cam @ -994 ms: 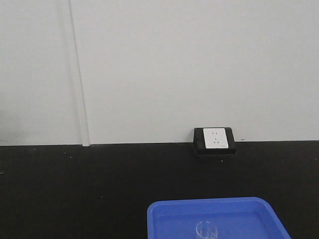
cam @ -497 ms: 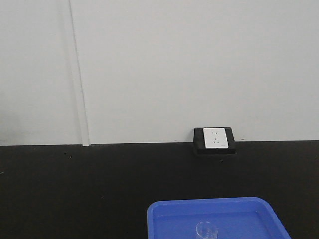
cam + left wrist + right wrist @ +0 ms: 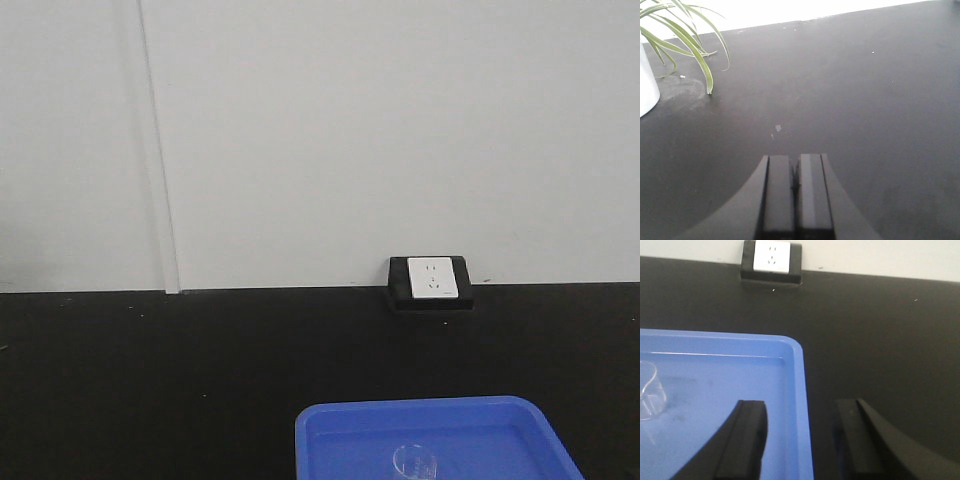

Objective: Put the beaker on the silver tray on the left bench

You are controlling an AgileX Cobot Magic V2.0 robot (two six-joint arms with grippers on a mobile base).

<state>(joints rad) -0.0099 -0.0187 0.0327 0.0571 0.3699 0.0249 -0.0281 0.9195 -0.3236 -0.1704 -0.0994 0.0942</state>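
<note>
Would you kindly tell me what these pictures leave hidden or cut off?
Small clear glass beaker: base cut by the front view's bottom edge.
Blue plastic tray: near side cut off there too.
Shiny silver metal tray: in no view.
White pot: cut by left wrist view's left edge.

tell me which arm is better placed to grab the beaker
Right: the right fingers are open over the blue tray rim, beaker close by. The left fingers are shut over bare black worktop near a plant.

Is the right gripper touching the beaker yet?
Apart. The right wrist view shows bare blue tray floor between the beaker and the open right gripper.
</note>
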